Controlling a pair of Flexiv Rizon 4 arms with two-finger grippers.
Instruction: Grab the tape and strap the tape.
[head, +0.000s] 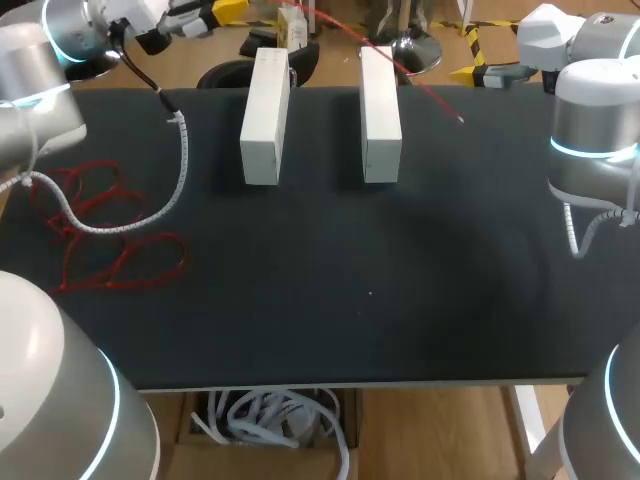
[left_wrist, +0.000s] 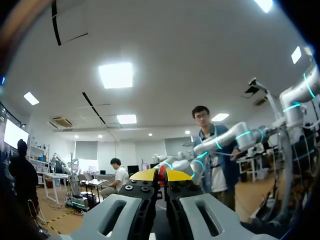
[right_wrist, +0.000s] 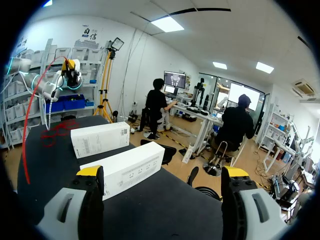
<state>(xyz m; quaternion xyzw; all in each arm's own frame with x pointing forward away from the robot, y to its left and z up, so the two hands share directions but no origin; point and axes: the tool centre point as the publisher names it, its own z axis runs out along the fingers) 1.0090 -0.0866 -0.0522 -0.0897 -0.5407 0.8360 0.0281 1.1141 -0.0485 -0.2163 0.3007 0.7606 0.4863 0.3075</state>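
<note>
Left gripper pinched shut on tape. Strand ran diagonally across far box toward right side. Right gripper gaped wide, likely nearer free end.

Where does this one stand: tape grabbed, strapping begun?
Done: the grab. The left gripper is shut on the red tape, raised with nothing but the room ahead of it. In hand: a strand trails past the right box, while more loops lie on the table at its left. Left: the strapping. Nothing looks bound yet, and the right gripper is open and empty.
</note>
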